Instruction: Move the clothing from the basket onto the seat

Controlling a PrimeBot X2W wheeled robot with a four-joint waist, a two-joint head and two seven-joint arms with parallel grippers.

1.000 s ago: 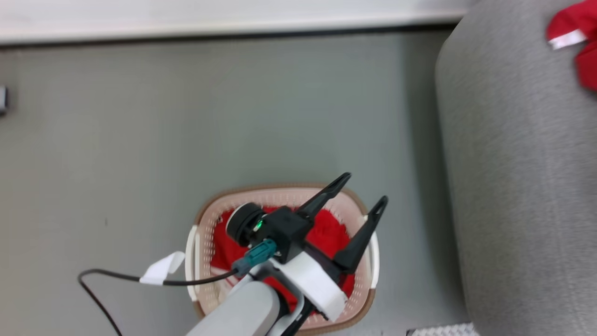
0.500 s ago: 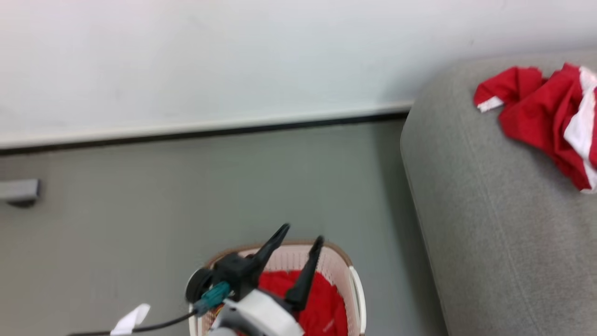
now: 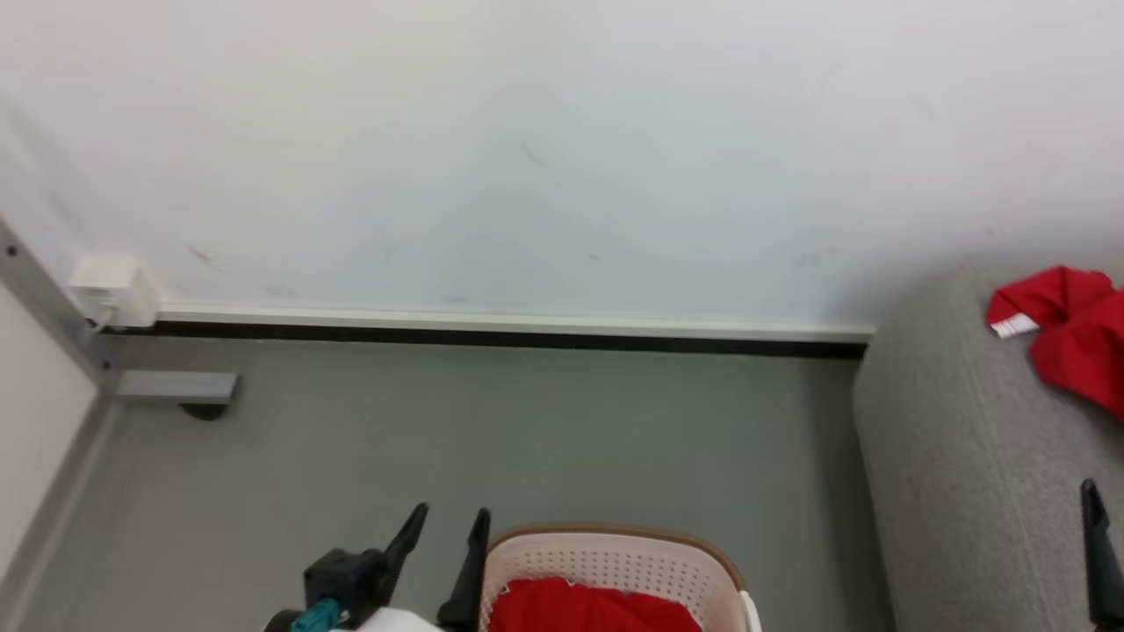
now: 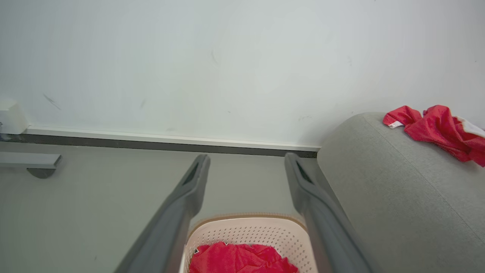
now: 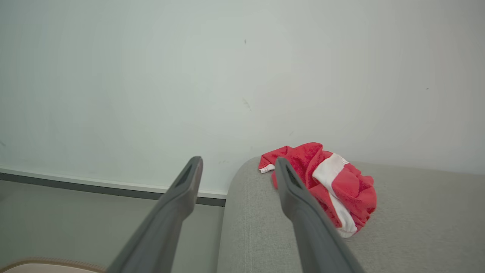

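Your left end effector [image 3: 450, 512] hangs spread and empty just left of the basket [image 3: 615, 562] holding clothing [image 3: 588, 610]; your right end effector [image 5: 238, 162] is spread too, well right of it.

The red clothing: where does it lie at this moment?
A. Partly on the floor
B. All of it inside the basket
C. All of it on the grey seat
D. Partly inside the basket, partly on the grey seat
D: a red garment lies inside the basket, and a red and white garment lies on the seat.
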